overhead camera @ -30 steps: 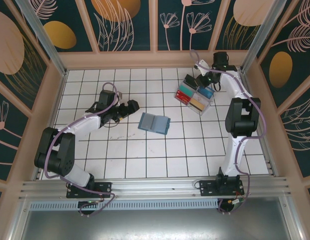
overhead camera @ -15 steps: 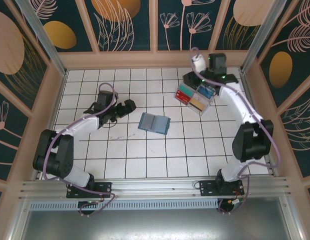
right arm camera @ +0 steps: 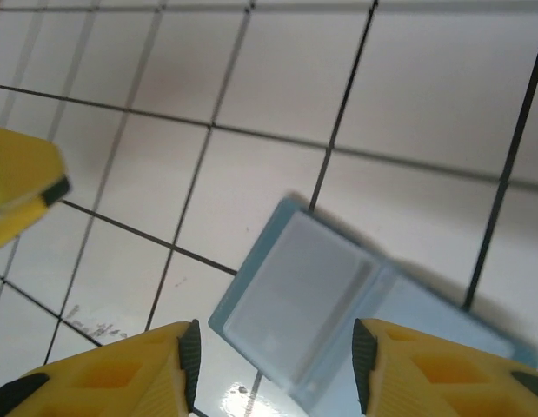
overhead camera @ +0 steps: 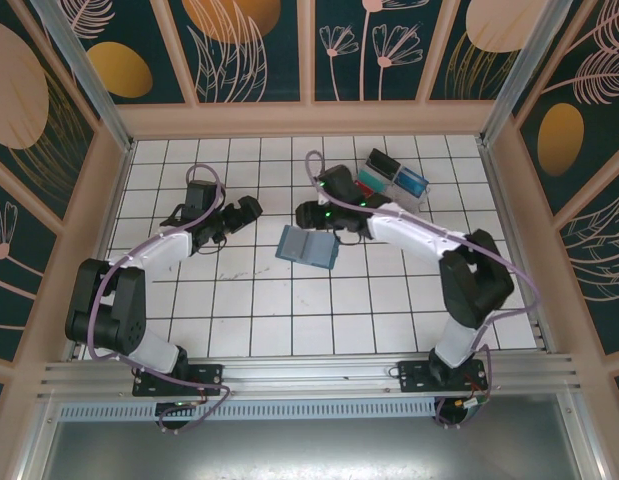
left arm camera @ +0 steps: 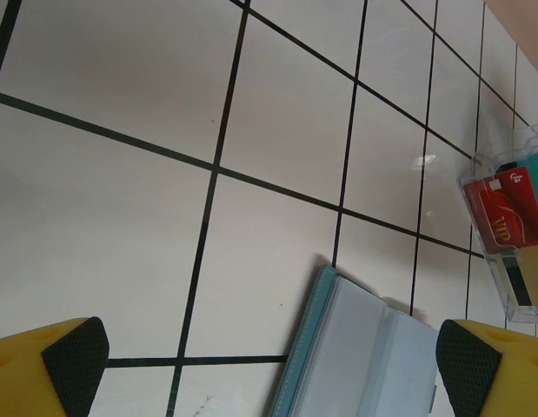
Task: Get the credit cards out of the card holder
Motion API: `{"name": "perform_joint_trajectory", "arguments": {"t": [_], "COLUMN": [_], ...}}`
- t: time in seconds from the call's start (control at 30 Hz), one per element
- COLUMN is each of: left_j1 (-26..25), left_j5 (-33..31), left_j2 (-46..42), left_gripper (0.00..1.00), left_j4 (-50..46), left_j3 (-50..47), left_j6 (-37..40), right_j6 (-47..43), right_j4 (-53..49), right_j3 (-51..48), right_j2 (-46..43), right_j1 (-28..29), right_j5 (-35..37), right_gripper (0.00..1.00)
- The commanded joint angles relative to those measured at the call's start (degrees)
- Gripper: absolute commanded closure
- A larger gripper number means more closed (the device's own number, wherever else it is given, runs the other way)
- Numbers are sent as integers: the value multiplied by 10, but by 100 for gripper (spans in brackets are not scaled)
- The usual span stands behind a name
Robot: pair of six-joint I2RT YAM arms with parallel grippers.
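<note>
The card holder (overhead camera: 309,247) lies open and flat on the tiled floor, teal-edged with pale inner pockets. I cannot tell whether a card sits in them. My right gripper (overhead camera: 307,218) hangs just above its far left corner, open; in the right wrist view the right gripper (right arm camera: 275,358) straddles the card holder (right arm camera: 303,304) without touching it. My left gripper (overhead camera: 244,212) is open, a tile to the left of the holder; its wrist view shows the left gripper (left arm camera: 270,365) facing the card holder (left arm camera: 364,360). A red-and-white credit card (left arm camera: 509,213) lies in the clear tray.
The clear plastic tray (overhead camera: 399,180) with coloured compartments stands at the back right, its rim (left arm camera: 497,163) at the right edge of the left wrist view. A yellow finger of the left gripper (right arm camera: 21,187) sits left of the holder. Wooden walls ring the floor.
My right arm has swung from the tray at the back right across to the card holder, and its jaws have opened wider. The left gripper has drawn back slightly to the left.
</note>
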Motion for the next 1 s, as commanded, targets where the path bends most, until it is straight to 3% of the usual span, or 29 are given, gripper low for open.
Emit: {"name": "perform_joint_trajectory", "arguments": {"t": [0.0,0.27,0.47,0.67,0.83,0.97], "left_j1": [8,13,13,13,13,13], "left_j5": [-3,33,43,60,123,164], "left_j2": [7,16,19,23,37,46], "left_gripper": [1,1,1,1,1,9], "left_j4": [-1,16,22,32,51,61], "left_j3": [-13,-32,-38,-37,-37,-37], "left_j6": [0,-1,-2,-6,-8,-5], "right_j6": [109,91,122,140,148,135], "right_j4": [-32,-114,-146,-153,-140,-125], "right_j3": [31,126,115,91,67,39], "right_j2": [47,165,160,167,170,167], "right_j1": [20,76,76,71,61,52], "right_j5": [87,120,166,159,132,119], "right_gripper": [47,45,44,43,49,57]}}
